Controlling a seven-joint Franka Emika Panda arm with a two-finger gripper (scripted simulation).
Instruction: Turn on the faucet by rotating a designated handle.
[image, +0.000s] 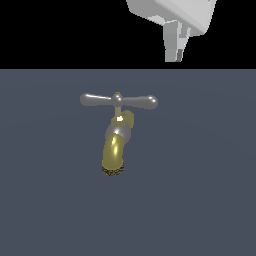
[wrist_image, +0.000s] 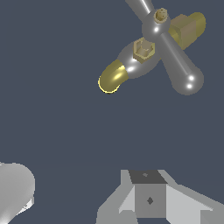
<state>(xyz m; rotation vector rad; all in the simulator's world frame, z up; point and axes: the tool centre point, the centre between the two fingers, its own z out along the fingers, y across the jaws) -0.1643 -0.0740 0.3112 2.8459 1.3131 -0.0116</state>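
In the exterior view, the faucet (image: 117, 142) is standing in the middle of the flat dark grey-blue table (image: 210, 200). Its gold spout is curving down toward the camera. The handle (image: 118, 101) is lying across the top of the faucet as a level silver bar, with nothing touching it. The pincer (image: 176, 52) is hanging high above the faucet and toward the exterior view's right of it, well apart. Its fingers are looking close together there, but I cannot tell for sure if they are spread or pressed together. So I am judging that the task is only beginning: the approach, the contact and the turning are all left to do. Behind the table the room is showing only as plain black.

In the wrist view, the faucet (wrist_image: 131, 65) and the handle (wrist_image: 173, 50) are appearing far from the grey pincer body (wrist_image: 151, 199). One bulbous end of the handle is shining. The fingertips are not showing clearly. The table (wrist_image: 57, 127) around the faucet is looking smooth and even.
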